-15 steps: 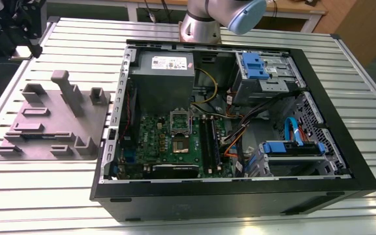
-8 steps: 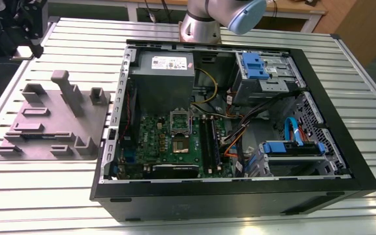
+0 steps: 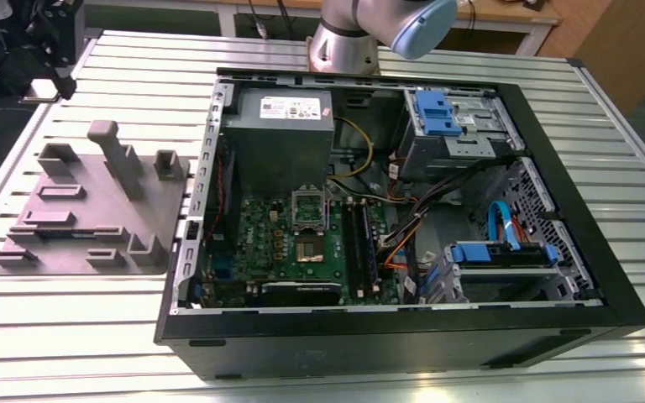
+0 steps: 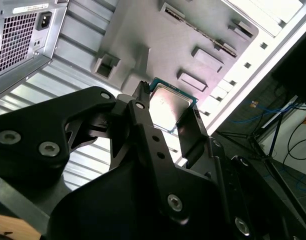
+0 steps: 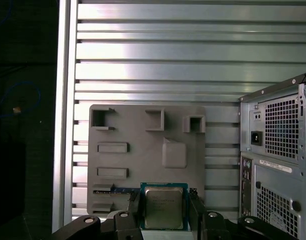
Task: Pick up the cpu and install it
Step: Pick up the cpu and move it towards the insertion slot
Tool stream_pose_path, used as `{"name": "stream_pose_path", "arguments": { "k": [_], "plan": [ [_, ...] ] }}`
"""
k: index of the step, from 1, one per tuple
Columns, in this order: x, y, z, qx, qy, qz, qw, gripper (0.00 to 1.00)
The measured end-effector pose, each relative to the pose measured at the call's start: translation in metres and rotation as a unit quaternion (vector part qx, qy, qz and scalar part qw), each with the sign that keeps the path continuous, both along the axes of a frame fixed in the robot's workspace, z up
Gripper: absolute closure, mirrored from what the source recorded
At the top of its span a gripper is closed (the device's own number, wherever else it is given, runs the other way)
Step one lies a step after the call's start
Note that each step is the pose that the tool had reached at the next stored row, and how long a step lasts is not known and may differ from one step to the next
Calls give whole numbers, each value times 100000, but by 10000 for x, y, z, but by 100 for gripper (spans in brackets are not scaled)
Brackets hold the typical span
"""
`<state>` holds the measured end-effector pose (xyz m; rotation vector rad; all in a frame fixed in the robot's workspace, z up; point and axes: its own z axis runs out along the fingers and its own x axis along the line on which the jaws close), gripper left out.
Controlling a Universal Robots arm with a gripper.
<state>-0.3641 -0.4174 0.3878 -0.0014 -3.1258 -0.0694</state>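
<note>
The cpu (image 4: 168, 105) (image 5: 163, 207), a small square chip with a silvery top and a green rim, sits between my gripper's (image 4: 169, 107) (image 5: 164, 210) two black fingers (image 4: 143, 115) (image 5: 197, 212) in both wrist views. The gripper is shut on its edges and holds it in the air above the grey fixture plate (image 4: 158, 45) (image 5: 143, 130). In the exterior view the green motherboard (image 3: 300, 243) lies inside the open computer case (image 3: 591, 277), with its metal socket frame (image 3: 309, 210) in the middle.
The grey fixture plate (image 3: 87, 210) with raised blocks lies on the slatted metal table at the exterior view's left of the case. The case holds a power supply (image 3: 283, 109), blue drive bays (image 3: 440, 113) and cables. The arm's base (image 3: 345, 46) stands behind the case.
</note>
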Motion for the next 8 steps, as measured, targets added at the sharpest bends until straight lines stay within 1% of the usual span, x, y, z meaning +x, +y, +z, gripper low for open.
{"name": "stream_pose_path", "arguments": {
  "k": [8],
  "plan": [
    [18, 0, 0, 1, -3, 0, 100000, 53]
  ]
}}
